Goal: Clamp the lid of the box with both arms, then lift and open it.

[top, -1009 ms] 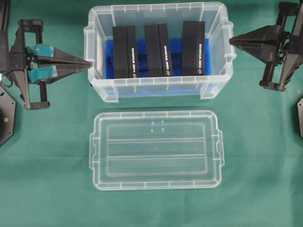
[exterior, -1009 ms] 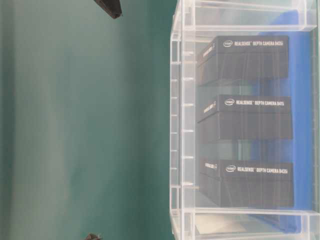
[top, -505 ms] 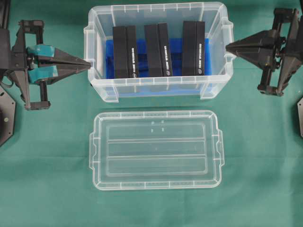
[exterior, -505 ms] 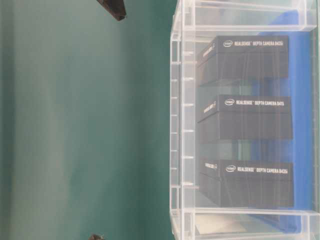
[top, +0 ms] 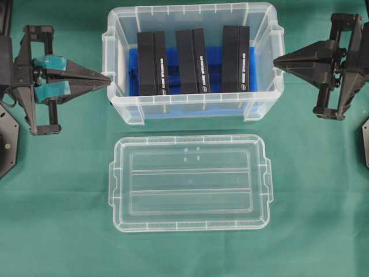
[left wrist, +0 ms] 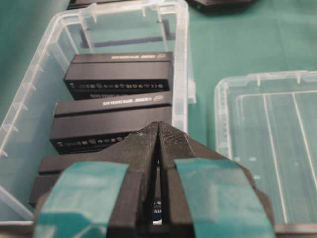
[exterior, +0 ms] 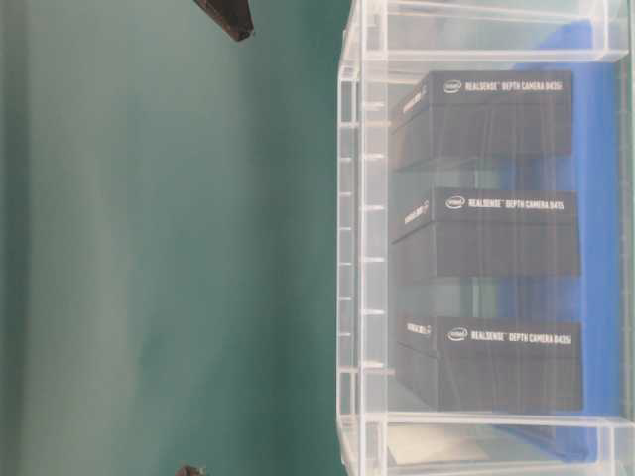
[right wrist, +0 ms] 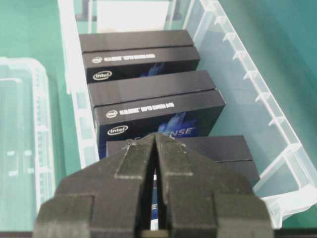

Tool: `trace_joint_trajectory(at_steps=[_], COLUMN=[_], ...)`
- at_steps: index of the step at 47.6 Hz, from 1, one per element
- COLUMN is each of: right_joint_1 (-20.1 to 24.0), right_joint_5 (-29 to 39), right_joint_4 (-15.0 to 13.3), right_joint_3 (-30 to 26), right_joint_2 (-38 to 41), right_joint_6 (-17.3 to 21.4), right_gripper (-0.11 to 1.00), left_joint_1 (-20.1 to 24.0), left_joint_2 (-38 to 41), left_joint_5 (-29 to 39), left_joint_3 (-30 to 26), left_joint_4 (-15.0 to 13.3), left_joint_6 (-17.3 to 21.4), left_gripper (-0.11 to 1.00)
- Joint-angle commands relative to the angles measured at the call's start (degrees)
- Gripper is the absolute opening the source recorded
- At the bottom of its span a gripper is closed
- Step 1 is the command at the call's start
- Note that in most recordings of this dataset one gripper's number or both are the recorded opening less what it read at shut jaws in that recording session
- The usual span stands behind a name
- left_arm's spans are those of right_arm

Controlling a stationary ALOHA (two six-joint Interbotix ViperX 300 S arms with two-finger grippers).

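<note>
Clear plastic makes up both task things. The lid (top: 189, 183) lies flat on the green cloth (top: 63, 202), right side up with its ribs running left to right, just in front of the box (top: 193, 60) and apart from it. No gripper touches it.

The box stands open at the far middle of the cloth. Inside, on a blue base (top: 134, 63), three black blocks (top: 192, 60) stand upright side by side. The table-level view shows white "RealSense Depth Camera" lettering on them through the box wall (exterior: 362, 258).

The left gripper (top: 108, 77), with teal tape (top: 51, 62) on its fingers, points at the left end of the box; its tip sits just at the rim there, though contact cannot be told. In the left wrist view its fingers (left wrist: 141, 148) are pressed together tip to tip, with only a thin slit between them, and they hold nothing.

The right gripper (top: 276, 60) points at the right end of the box, its tip close to the handle lug (top: 279, 34). The right wrist view shows its fingers (right wrist: 133, 153) likewise closed on each other, empty, above the nearest block.
</note>
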Motion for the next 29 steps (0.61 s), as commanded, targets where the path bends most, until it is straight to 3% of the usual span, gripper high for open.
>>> trace_joint_trajectory(at_steps=[1, 29], right_joint_1=[0.2, 0.5], right_joint_5=[-0.3, -0.3], right_joint_4=[0.2, 0.2], right_joint_3=[-0.7, -0.7], right_joint_2=[-0.1, -0.1], right_joint_6=[0.1, 0.1], right_gripper=[0.0, 0.0], left_joint_1=[-0.1, -0.1], left_joint_2=[0.0, 0.2], left_joint_5=[-0.3, -0.3], left_joint_3=[-0.7, -0.7], left_joint_4=[-0.1, -0.1], left_joint_6=[-0.1, -0.1], left_gripper=[0.0, 0.0])
